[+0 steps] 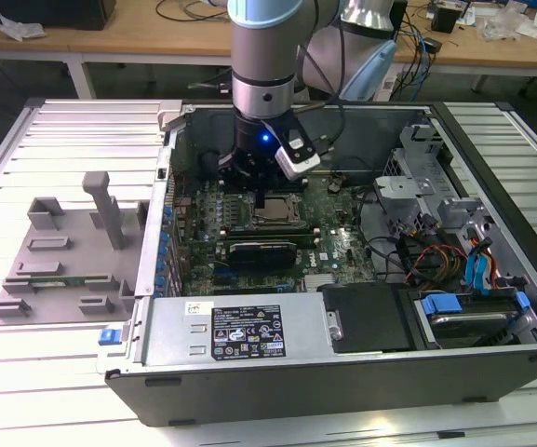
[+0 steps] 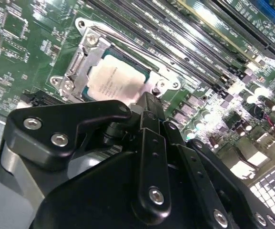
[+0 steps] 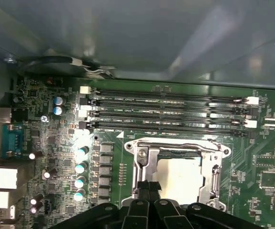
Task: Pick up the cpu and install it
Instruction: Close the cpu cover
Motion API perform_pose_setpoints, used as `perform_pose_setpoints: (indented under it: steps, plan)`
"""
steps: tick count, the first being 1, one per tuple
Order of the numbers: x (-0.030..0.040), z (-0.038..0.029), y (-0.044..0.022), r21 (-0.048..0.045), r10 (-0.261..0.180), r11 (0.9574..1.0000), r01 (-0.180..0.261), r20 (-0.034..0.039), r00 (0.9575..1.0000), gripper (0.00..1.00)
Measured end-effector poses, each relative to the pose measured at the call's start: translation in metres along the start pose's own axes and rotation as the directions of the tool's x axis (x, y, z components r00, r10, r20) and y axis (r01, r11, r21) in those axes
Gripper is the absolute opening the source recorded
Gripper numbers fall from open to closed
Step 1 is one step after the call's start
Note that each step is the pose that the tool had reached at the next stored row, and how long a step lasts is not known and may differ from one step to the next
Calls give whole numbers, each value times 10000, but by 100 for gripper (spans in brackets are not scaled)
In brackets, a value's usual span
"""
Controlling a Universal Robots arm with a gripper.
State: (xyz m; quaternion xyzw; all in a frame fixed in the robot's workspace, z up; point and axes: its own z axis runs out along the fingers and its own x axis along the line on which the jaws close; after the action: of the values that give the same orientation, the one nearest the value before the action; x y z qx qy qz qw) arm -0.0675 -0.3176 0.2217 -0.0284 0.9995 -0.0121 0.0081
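The cpu (image 2: 116, 78), a small square chip with a shiny silver top, lies flat inside the metal-rimmed socket frame (image 2: 87, 52) on the green motherboard. It appears again in the first wrist view (image 3: 180, 179) and, small, in the exterior view (image 1: 273, 216). My gripper (image 1: 261, 200) hangs inside the open computer case, right over the socket. Its black fingertips (image 2: 149, 100) are pressed together at the chip's edge, with no gap between them (image 3: 148, 187). The fingers hide part of that edge. The chip rests in the socket rather than between the fingers.
Rows of memory slots (image 3: 170, 112) run beside the socket. A long black expansion card (image 1: 263, 251) lies just in front of it. Cables (image 1: 436, 256) and a blue-tabbed drive bay (image 1: 463, 307) crowd the exterior view's right. A grey fixture (image 1: 63, 251) sits on the slatted table at the left.
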Motion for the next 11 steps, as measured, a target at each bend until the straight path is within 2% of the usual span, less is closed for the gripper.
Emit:
perform_pose_setpoints:
  steps: [3,6,8,11]
  plan:
    - [-137,3,-7,-2,0,10000,0,2,10000,11]
    - [-148,-33,-9,0,0,10000,0,0,10000,11]
    - [-150,-135,-12,0,1,10000,-1,1,10000,11]
    - [-163,-163,-13,0,0,10000,0,1,10000,11]
